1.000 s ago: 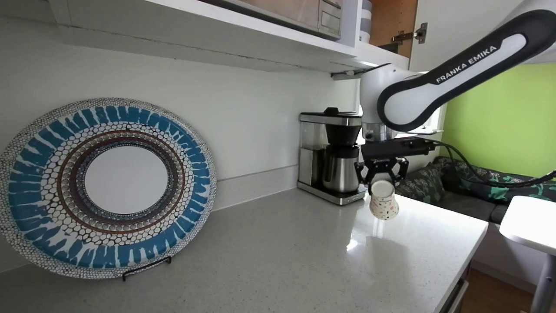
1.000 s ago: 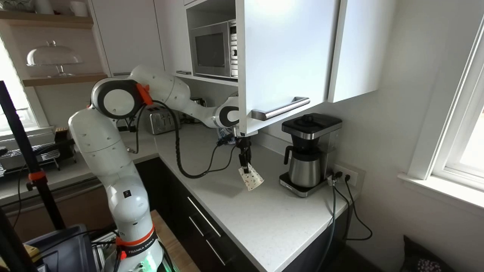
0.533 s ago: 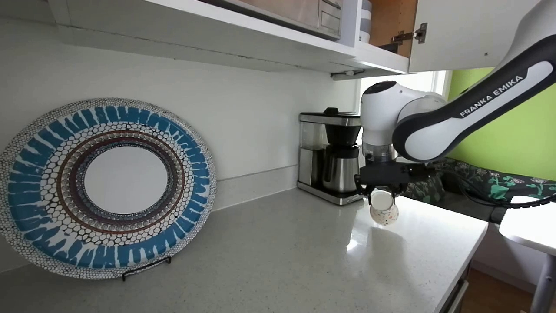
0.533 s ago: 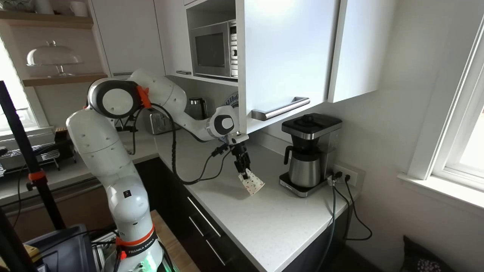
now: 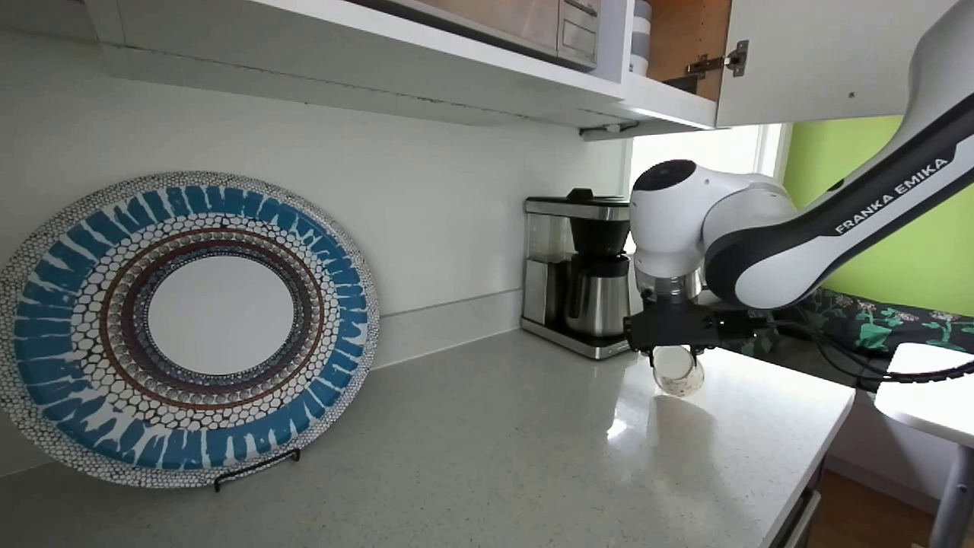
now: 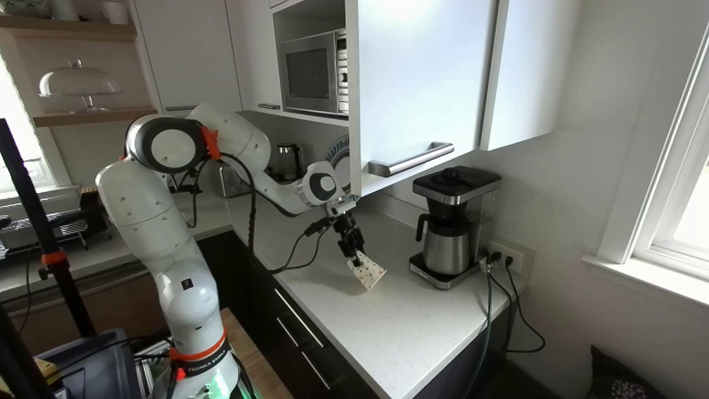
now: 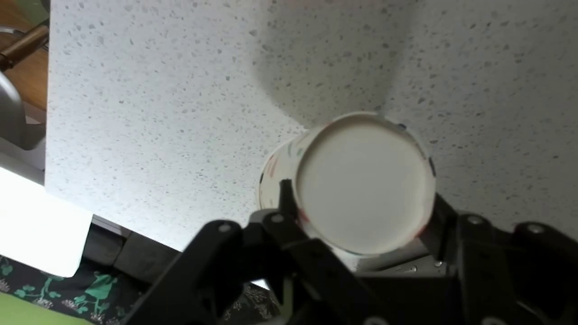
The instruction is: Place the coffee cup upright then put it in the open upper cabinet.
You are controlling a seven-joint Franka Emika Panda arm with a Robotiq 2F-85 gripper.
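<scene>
The coffee cup, white with coloured specks, is tilted over the counter, its wide mouth pointing down and away from the gripper. Its round base faces the camera in the wrist view and shows in an exterior view. My gripper is shut on the cup near its narrow base, one finger on each side in the wrist view. I cannot tell whether the rim touches the counter. The open upper cabinet is above and behind the arm, its brown inside partly visible; its door hides the inside elsewhere.
The coffee maker stands on the counter close to the cup. The open door's handle juts out above. Striped dishes stand in the cabinet. A large blue patterned plate leans on the wall. A microwave sits in its shelf.
The arm has come down, bringing the gripper and cup lower towards the counter. The gripper has tilted, and the cup's base has turned more towards an exterior view. The grip has stayed shut.
</scene>
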